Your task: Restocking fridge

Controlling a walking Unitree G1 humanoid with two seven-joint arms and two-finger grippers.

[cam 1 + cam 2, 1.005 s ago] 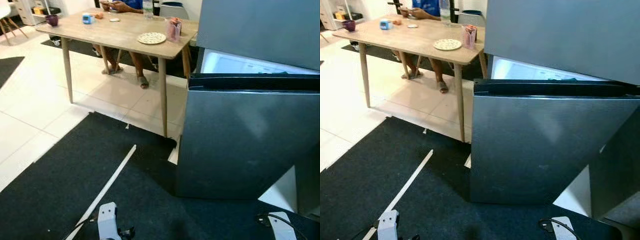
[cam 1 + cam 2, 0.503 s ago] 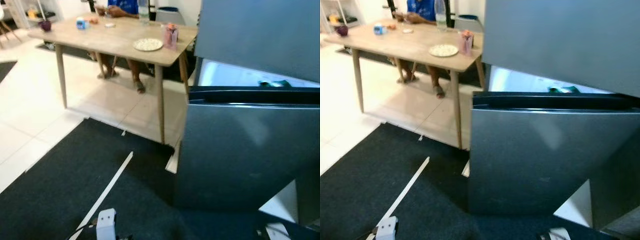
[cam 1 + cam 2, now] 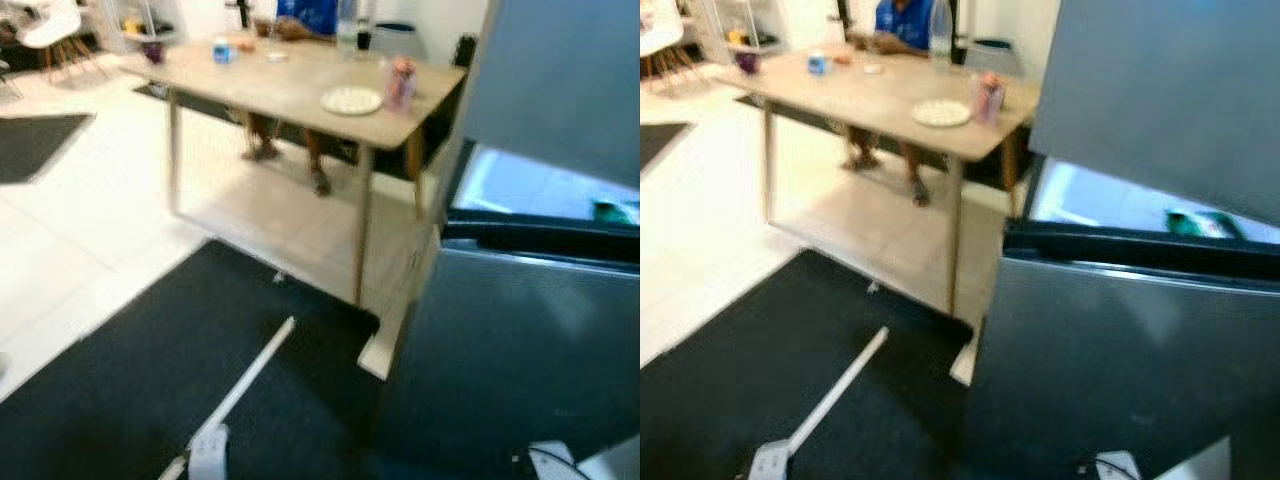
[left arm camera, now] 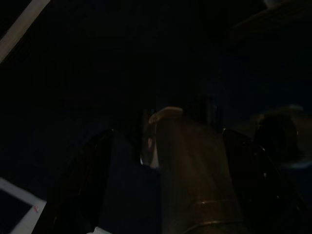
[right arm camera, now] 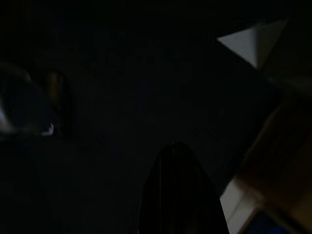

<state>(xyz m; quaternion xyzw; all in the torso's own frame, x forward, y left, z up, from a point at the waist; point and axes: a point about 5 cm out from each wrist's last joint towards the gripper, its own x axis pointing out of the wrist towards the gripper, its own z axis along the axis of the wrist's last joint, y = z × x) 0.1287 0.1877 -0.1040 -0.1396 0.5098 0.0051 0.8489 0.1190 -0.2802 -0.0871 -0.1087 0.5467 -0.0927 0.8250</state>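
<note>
The fridge (image 3: 1120,370) stands ahead to the right, its upper door (image 3: 1110,380) swung open over the black mat (image 3: 150,380). Both arms hang low; the left tool (image 4: 161,161) holds something dim between its fingers. I cannot tell the right tool's (image 5: 178,195) state. A plate (image 3: 351,99) sits on the wooden tabletop (image 3: 290,85).

The way ahead on the right is blocked by the shut lower fridge door (image 3: 1120,370), which stands by the dark mat (image 3: 150,370). Above its top edge, a lit gap into the fridge interior (image 3: 1120,205) is left open. To the left, open floor (image 3: 90,230) is seen, bounded farther off by the table (image 3: 290,90), behind which a person (image 3: 902,20) is seated.
</note>
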